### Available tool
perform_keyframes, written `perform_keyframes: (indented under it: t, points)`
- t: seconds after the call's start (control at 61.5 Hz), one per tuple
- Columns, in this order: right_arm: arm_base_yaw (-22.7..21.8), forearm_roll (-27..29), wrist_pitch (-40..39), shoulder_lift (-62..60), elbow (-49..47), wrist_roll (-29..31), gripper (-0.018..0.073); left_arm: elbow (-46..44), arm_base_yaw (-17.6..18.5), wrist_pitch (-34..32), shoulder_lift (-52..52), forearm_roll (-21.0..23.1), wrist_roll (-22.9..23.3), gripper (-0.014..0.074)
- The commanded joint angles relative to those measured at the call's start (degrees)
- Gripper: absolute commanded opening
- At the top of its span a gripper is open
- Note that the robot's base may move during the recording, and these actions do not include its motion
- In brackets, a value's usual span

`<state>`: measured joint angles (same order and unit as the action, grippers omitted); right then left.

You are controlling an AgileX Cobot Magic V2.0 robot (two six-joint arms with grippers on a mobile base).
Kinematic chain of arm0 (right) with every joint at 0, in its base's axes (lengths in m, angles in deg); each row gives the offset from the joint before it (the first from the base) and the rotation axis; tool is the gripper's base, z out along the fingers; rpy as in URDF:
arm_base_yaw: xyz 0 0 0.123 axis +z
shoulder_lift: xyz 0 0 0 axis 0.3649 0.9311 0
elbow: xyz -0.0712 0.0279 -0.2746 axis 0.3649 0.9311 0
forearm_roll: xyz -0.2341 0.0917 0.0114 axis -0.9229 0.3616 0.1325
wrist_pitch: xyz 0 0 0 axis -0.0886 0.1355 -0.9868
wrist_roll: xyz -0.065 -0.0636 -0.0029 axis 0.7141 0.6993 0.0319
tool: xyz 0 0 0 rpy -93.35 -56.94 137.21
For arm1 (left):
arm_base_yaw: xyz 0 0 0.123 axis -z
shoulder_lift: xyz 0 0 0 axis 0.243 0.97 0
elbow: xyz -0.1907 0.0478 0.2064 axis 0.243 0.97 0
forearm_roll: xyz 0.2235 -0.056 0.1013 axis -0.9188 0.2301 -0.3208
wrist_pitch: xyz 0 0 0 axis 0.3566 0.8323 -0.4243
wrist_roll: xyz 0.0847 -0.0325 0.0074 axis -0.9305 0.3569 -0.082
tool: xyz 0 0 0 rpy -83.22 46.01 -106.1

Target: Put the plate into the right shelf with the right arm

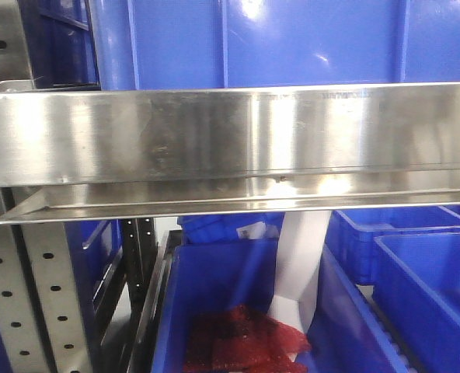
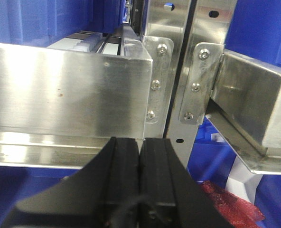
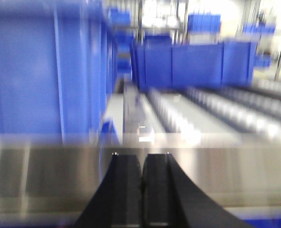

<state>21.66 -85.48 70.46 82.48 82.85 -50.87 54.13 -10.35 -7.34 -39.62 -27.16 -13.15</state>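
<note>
Exterior front view: steel right shelf (image 1: 230, 144) spans mid-frame, plate nowhere visible; left wrist view: left gripper (image 2: 139, 180) clenched, empty, bottom centre; right wrist view, blurred: right gripper (image 3: 142, 190) clenched, empty, so I judge grasping undone—first find the plate.

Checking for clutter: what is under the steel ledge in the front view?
Under the steel ledge, blue bins show, one holding red mesh material and a white panel. The ledge hides the panel's top.

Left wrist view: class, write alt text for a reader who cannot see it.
The left gripper, black fingers pressed together and holding nothing, faces a shiny steel shelf bolted to an upright post. Blue bins sit behind, and a red mesh bag lies below right.
</note>
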Motion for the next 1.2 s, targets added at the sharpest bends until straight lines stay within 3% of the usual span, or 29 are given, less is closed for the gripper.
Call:
perform_keyframes:
  t: [0.0,1.186]
  points:
    - [-0.40,0.25,-6.50,-1.26,2.08,-0.15,0.0058,0.57,0.38,-4.83,-0.24,0.13,0.34,-0.0047]
    - [-0.40,1.47,-3.29,-1.66,3.57,-0.09,0.0058,0.57,0.38,-4.83,-0.24,0.13,0.34,-0.0047]
